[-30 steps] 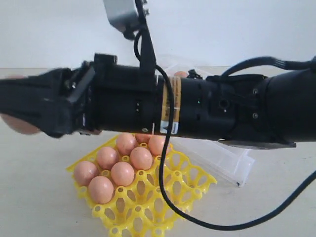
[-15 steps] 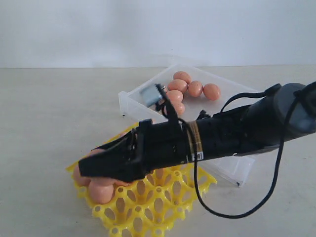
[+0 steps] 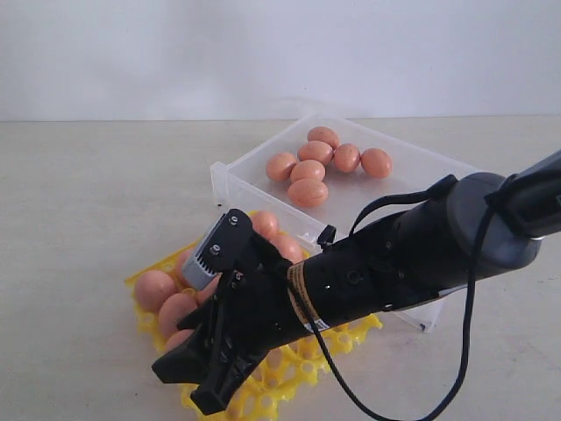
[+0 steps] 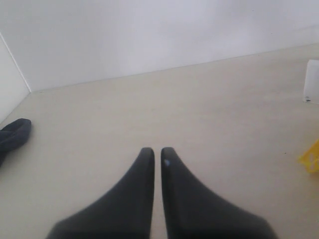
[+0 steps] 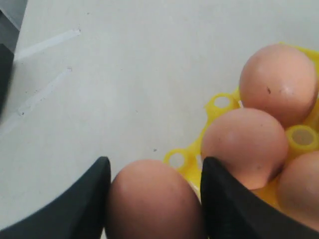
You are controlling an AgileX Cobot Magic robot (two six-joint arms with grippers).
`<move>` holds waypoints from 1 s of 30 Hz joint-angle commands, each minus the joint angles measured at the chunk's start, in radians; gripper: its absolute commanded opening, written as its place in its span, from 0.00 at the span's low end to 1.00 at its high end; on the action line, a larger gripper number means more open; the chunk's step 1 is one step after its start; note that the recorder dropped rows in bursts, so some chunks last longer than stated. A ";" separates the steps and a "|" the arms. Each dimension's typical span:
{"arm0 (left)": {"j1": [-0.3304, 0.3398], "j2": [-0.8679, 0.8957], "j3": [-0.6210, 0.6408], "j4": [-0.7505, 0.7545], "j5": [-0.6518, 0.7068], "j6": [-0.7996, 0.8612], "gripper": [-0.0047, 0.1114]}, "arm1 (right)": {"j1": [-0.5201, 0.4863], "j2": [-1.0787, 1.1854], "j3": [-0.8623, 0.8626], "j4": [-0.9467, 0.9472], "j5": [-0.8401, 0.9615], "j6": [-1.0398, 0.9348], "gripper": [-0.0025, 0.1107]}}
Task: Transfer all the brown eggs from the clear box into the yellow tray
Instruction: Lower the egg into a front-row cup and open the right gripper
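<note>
Right claw [image 5: 155, 172] clamped on brown egg [image 5: 149, 204], egg between fingers at yellow tray [image 5: 192, 164] edge, left claw [image 4: 157, 152] together

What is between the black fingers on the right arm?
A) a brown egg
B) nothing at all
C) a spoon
A: the right wrist view shows a brown egg pinched between the two fingers of the right end effector.

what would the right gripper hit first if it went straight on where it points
Probably the corner rim of the bright yellow plastic egg tray, else the beige table beyond; depth unclear.
</note>
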 commanded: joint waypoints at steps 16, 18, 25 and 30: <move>0.001 -0.003 0.003 0.001 0.000 -0.004 0.08 | 0.000 -0.005 0.005 0.129 -0.005 -0.020 0.27; 0.001 -0.003 0.003 0.001 0.000 -0.004 0.08 | 0.000 -0.005 0.005 0.152 -0.011 -0.037 0.27; 0.001 -0.003 0.003 0.001 0.000 -0.004 0.08 | 0.000 -0.005 0.005 0.171 -0.018 -0.094 0.27; 0.001 -0.003 0.003 0.001 0.000 -0.004 0.08 | 0.000 -0.005 0.005 0.171 -0.078 -0.118 0.27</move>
